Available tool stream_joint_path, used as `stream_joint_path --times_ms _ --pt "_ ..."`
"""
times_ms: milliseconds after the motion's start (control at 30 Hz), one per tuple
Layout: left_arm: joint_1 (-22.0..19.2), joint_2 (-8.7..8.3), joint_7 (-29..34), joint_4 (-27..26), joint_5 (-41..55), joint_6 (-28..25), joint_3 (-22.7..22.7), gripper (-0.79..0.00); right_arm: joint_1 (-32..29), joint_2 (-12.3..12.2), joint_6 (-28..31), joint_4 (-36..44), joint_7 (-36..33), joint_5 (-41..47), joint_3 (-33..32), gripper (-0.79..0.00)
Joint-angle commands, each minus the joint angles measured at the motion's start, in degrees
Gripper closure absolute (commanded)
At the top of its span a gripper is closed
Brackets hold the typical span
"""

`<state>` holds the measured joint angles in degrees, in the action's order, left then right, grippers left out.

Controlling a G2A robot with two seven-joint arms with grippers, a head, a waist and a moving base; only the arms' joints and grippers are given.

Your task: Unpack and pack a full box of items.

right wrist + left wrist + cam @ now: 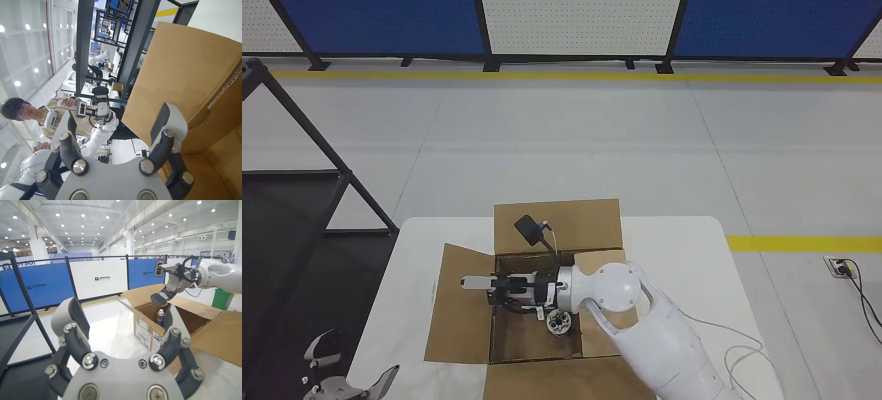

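Open cardboard box (pixel 557 220) stands mid-worktop (pixel 692 260), all flaps folded out. Right gripper (pixel 474 285) hangs over the left side of the box opening. Its jaws are spread wide and hold nothing. A spray can (pixel 160 317) stands upright inside the box by its left wall, below those jaws and not touching them. Left gripper (pixel 122 306) sits at the near left corner of the worktop, well apart from the box. Its jaws are also wide open and empty. Crumpled clear plastic (pixel 121 323) lies on the worktop left of the box.
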<state>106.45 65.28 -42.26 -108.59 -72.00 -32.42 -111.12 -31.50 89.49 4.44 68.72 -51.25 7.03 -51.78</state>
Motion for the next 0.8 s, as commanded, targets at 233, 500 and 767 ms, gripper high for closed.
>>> stream_joint_path --times_ms 233,500,767 --pt "2.27 0.14 -3.23 -2.64 -1.69 -2.39 -0.51 -0.785 -1.25 -0.54 0.40 1.07 0.03 -0.23 -1.49 -0.785" --pt "4.68 0.24 -6.07 -8.22 -3.82 -4.55 -1.10 -0.785 -3.46 -1.37 1.01 3.16 0.49 -0.72 -3.69 -0.785" --pt "4.05 0.11 -2.20 -13.31 -2.74 -6.91 -1.16 -0.785 -7.85 -3.00 0.90 9.14 0.91 -2.79 -7.91 -0.785"
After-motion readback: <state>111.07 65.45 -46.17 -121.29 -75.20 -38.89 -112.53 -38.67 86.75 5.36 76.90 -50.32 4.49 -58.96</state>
